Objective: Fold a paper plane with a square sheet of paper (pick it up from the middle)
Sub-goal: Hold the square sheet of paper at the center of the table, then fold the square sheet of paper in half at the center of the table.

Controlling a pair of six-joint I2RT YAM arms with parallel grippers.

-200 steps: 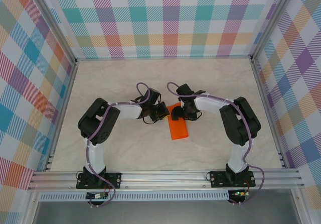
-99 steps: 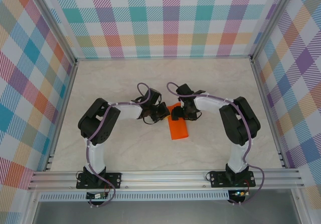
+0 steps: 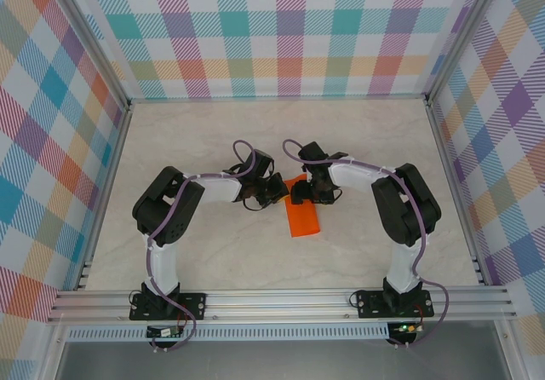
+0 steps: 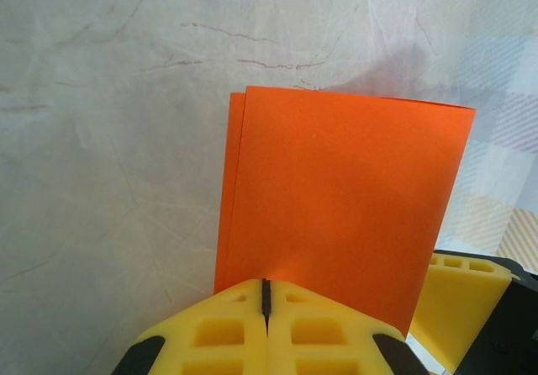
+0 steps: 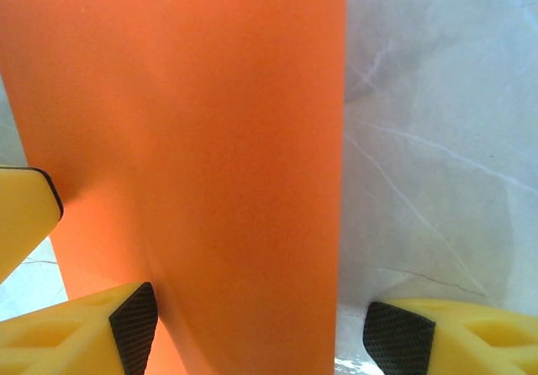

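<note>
Square sheet of paper [image 3: 303,218], folded double into an orange oblong, lies mid-bench [image 3: 213,252]. Its long axis runs near to far, and the far end sits between the two wrists. Left wrist view: two layers show at the sheet's [image 4: 336,207] left edge. Left jaws are together, tips over the edge closest to that camera, paper face-on to their seam. They are likely pressing down, not pinching, though contact cannot be told. Right wrist view: sheet [image 5: 193,139] runs straight ahead between the right jaws, which stand apart. It is also beneath the left finger [image 5: 92,333], with bare bench by the other. Right arm looks better placed to grip.
</note>
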